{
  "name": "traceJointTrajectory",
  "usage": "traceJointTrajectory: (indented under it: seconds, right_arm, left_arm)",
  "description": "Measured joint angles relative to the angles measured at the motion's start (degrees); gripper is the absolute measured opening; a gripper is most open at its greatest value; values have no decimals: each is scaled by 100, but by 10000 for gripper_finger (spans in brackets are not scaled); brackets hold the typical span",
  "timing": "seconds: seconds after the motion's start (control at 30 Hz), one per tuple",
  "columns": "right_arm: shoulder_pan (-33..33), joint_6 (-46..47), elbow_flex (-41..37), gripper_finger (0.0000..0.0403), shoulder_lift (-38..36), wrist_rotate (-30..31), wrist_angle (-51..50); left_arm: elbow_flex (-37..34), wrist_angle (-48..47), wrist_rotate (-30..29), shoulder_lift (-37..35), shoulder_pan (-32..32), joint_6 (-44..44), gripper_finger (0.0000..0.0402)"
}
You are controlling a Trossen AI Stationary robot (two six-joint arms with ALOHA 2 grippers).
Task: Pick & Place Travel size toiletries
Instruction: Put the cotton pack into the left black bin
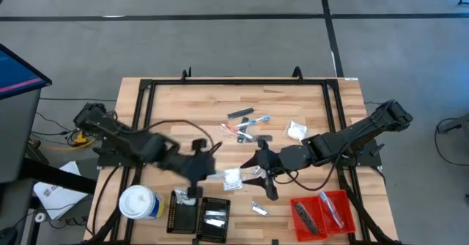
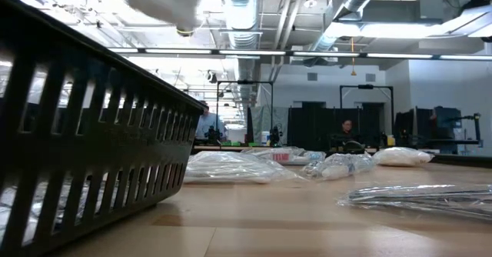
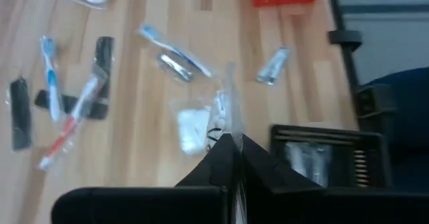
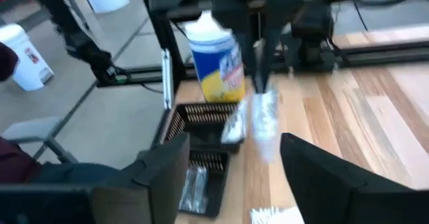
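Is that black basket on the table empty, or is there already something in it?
Not empty. The black basket already holds clear-wrapped packets, seen from above. The left gripper hangs a white packet beside it.

Clear packets (image 2: 231,167) lie beyond black tray (image 2: 84,141).

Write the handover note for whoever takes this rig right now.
Left hand: shut on a white packet, lifted beside the black tray.
Right hand: open, empty, just right of that packet.
Done: some sachets lie in the black tray; a few items are in the red tray.
Left: sticks and dark bars mid-table, a white packet further right, one silvery sachet near the front edge.
Likely next: drop the held packet into a tray.
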Motion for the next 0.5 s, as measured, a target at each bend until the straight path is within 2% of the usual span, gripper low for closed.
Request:
traceJointTrajectory:
  seconds: [0.2,0.37,0.5]
  right_arm:
    - [113,-160,90,248,2,0,-15]
    - [89,-160,94,249,3,2,-2]
    - [84,-158,94,249,2,2,3]
  left_arm:
    - [-820,-4,-843,-811,-1100,-1417,0]
    - [-1518,368,-1352,-1354,-1815,-2116,0]
    - [-1984,710,-1605,-1572,-2148,-2376,0]
